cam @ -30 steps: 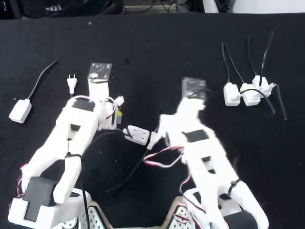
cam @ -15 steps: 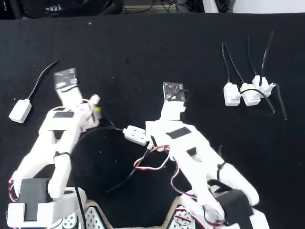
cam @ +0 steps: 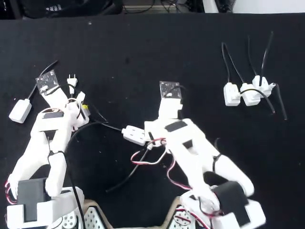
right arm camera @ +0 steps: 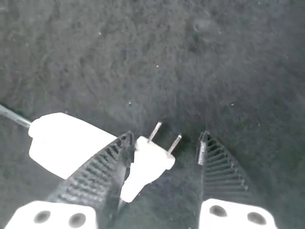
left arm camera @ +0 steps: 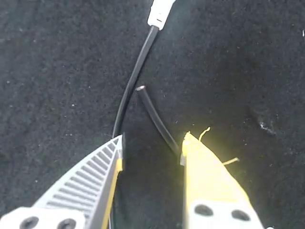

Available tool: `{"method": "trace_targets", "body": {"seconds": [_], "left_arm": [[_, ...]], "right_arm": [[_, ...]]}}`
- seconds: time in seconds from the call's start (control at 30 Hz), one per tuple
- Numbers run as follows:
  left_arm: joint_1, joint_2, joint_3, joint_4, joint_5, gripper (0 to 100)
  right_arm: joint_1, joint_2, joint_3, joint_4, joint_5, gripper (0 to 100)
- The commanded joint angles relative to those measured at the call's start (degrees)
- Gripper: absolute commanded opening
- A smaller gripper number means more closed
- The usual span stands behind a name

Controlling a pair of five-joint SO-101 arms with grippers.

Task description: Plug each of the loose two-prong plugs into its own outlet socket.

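Note:
A white two-prong plug (right arm camera: 147, 164) lies on the black mat between the fingers of my right gripper (right arm camera: 164, 136), which is open around it, prongs pointing away. A white outlet socket (right arm camera: 66, 143) lies right beside it, also seen mid-table (cam: 135, 135). My left gripper (left arm camera: 151, 143) is open low over two black cord pieces (left arm camera: 133, 86); one runs to a white plug body (left arm camera: 161, 12). In the high view that second plug (cam: 71, 82) lies just beyond the left arm, and another socket (cam: 20, 110) sits at the far left.
Three white sockets with plugs and black cords (cam: 249, 93) are grouped at the back right. Red and white arm wires (cam: 147, 157) loop over the mat between the arms. The mat's far middle (cam: 143, 47) is bare.
The left arm has swung left from mid-table to the plug and cord at the left. The right arm has shifted left and settled over the plug beside the middle socket.

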Motion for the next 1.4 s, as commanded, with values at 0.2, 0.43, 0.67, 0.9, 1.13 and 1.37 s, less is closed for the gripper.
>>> {"method": "trace_targets", "body": {"seconds": [0.2,0.43,0.67,0.9,1.13,1.37], "left_arm": [[-0.7,-3.3,-1.0,-1.0,1.0,20],[-0.7,-3.3,-1.1,-1.0,1.0,20],[-0.7,-3.3,-1.1,-1.0,1.0,20],[-0.7,-3.3,-0.7,-1.0,1.0,20],[-0.7,-3.3,-0.7,-1.0,1.0,20],[-0.7,-3.3,-0.7,-0.9,1.0,20]], "right_arm": [[-1.4,11.4,-13.6,10.7,-0.3,20.0],[2.9,10.4,-16.3,13.2,9.6,1.7],[4.3,0.2,-15.4,13.2,13.7,1.0],[13.8,-7.3,-25.5,13.3,36.7,1.0],[15.9,-7.3,-45.1,27.0,63.6,1.1],[12.4,-7.3,-43.8,42.2,86.2,1.1]]}}
